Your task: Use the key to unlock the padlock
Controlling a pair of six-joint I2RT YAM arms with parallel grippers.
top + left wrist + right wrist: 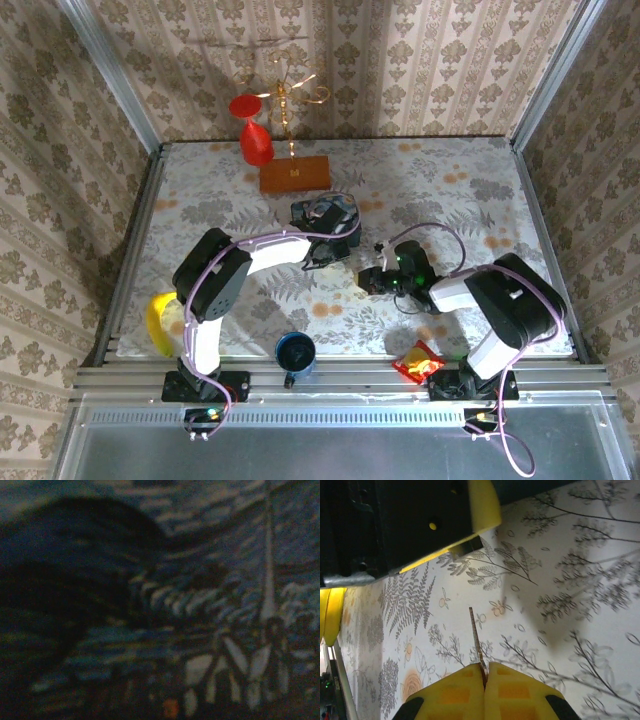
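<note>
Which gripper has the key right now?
The right gripper, jaws shut on the thin key sticking out between them; the left gripper is over at the blue painted tin.

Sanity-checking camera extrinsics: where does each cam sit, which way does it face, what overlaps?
Top external: above and behind the bases, looking down on the floral table; shows both arms, left gripper at the blue tin, right gripper nearby.
Left wrist: close against the tin's painted surface; blurred, own fingers indistinct.
Right wrist: looks along its yellow fingertips, pinching the key, over the table.
Shared: tin, top and left wrist; table, top and right wrist.
</note>
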